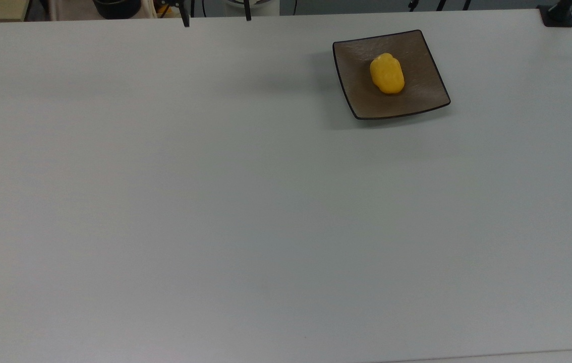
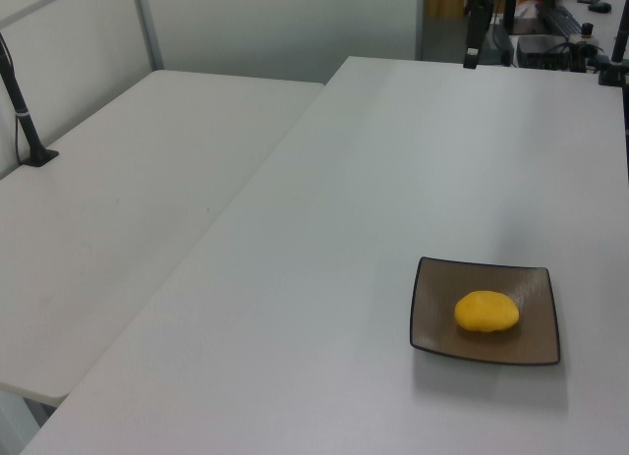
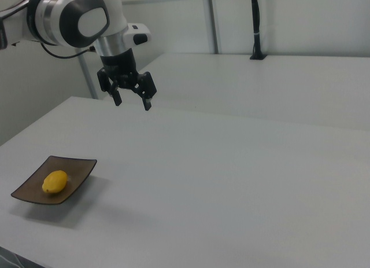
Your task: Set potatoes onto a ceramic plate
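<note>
We note the potato [image 3: 55, 182] resting on the ceramic plate [image 3: 77, 171], the empty hand [image 3: 132, 102] spread wide, raised well apart from it.

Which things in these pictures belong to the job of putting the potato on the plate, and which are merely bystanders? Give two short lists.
Belonging to the job:
- potato, lying on the plate
- brown square ceramic plate
- gripper, open, raised above the table, apart from the plate

Bystanders:
- white table
- second white table alongside
- black clamp post
</note>
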`<act>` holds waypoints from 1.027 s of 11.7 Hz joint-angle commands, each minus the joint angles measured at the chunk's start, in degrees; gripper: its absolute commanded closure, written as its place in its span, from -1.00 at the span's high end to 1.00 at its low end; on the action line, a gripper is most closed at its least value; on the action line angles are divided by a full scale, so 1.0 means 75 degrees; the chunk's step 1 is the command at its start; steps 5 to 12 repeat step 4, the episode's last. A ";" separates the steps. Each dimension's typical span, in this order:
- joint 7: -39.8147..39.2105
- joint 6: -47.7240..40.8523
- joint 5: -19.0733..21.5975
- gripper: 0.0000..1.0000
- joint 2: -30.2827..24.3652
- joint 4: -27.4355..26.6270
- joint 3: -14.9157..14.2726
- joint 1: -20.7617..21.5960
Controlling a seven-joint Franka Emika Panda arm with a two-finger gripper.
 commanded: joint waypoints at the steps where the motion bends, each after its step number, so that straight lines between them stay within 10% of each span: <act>1: -0.0139 0.0399 0.0193 1.00 0.0156 -0.0019 0.0016 0.0119; 12: -0.0139 0.0376 0.0193 1.00 0.0145 -0.0019 0.0016 0.0119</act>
